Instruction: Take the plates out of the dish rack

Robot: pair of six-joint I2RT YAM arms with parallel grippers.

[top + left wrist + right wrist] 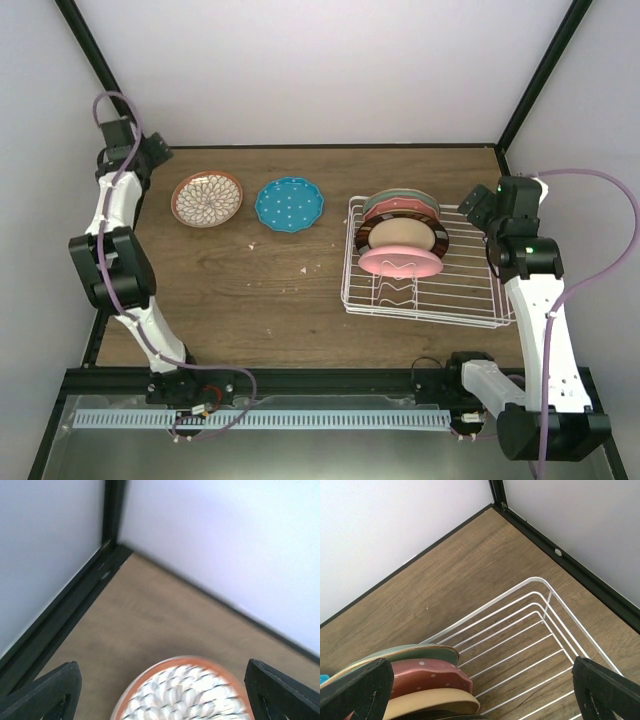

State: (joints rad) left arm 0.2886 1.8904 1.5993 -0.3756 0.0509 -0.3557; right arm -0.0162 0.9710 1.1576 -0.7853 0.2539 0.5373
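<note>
The brown-rimmed petal-patterned plate lies flat on the table at the back left, and the teal dotted plate lies to its right. My left gripper is open just left of the petal plate, which shows low between its fingers. The white wire dish rack stands at the right. In it are the pale green plate, the red-pink dotted plate, the tan plate and the pink plate. My right gripper hovers open over the rack's far right part, beside the plates' edges.
Black frame posts run along the back corners and the table's side edges. White walls close in the back and both sides. Bare wood lies in front of the two unloaded plates, between them and the rack.
</note>
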